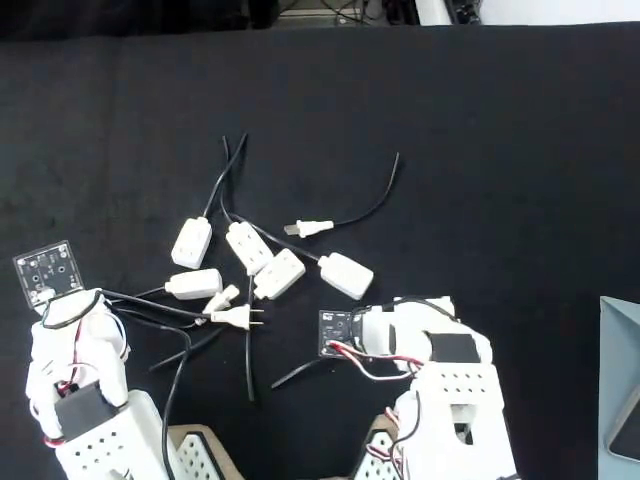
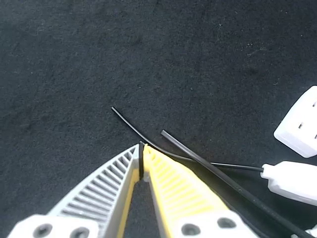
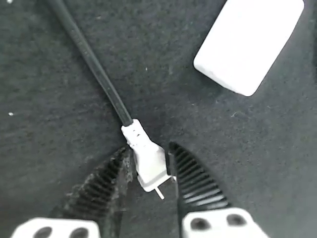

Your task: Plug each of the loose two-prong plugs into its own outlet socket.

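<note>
White two-prong plugs [image 1: 308,229] and blocky white outlet sockets [image 1: 346,275], black-corded, scattered together, unplugged.

- Desk [image 1: 520,140]: matt black cloth, faintly fuzzy.
- Plug [image 3: 147,163]: smooth white plastic, bare metal prongs.
- Outlet socket [image 3: 247,44]: smooth, satin white plastic.
- Cord [image 3: 94,69]: smooth black sheath.
- Left claw [image 2: 142,149] and right claw [image 3: 151,159]: ribbed matt plastic.

left arm [image 1: 85,400]: white printed shell, black servo block, plate with rows of round holes, red, white and black wires looped alongside.
right arm [image 1: 450,385]: white shell, black servo, perforated plate, red and white wires.
left board [image 1: 47,272]: small dark square with pale dots.
right board [image 1: 337,333]: small dark square.
left jaws: one pale grey, one yellow, both ribbed wedges; white mount with round screw holes.
right jaws: both black and ribbed; white mount with screw holes.
</note>
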Available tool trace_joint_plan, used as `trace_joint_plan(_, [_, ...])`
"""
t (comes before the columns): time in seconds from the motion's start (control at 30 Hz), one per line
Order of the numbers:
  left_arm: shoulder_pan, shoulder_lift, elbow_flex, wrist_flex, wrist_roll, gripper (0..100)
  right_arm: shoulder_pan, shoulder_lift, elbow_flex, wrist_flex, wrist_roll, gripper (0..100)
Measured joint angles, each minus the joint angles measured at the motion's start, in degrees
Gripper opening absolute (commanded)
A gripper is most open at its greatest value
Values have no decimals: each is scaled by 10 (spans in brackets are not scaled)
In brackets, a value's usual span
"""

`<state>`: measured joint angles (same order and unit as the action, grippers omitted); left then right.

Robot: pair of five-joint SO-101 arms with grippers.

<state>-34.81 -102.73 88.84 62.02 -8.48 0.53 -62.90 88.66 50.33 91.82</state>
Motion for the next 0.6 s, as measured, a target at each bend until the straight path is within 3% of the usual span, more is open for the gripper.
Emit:
trace_joint_plan(0.17, [0,0,0,0,0,30,0,0,2,0,0,139])
trace_joint_plan(0.6, [0,0,0,0,-1,30,0,0,11,2,0,102])
